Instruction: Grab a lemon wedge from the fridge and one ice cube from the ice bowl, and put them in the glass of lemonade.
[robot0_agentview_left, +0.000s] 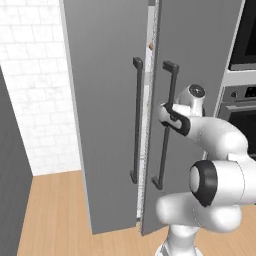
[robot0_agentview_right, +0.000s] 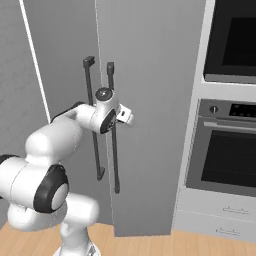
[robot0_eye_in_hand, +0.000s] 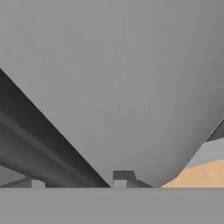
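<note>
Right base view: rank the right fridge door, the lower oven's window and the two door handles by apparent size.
1. right fridge door, by far the largest.
2. lower oven window.
3. The two door handles: equally slim; the right one looks slightly longer, but nearness may explain that, so unranked.

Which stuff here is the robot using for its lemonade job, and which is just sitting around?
For the job:
- the fridge, right door slightly ajar
- its right door handle
- the gripper, right by that handle

Just there:
- the wall oven
- the drawers under it
- the white tiled wall
- the wooden floor
</note>
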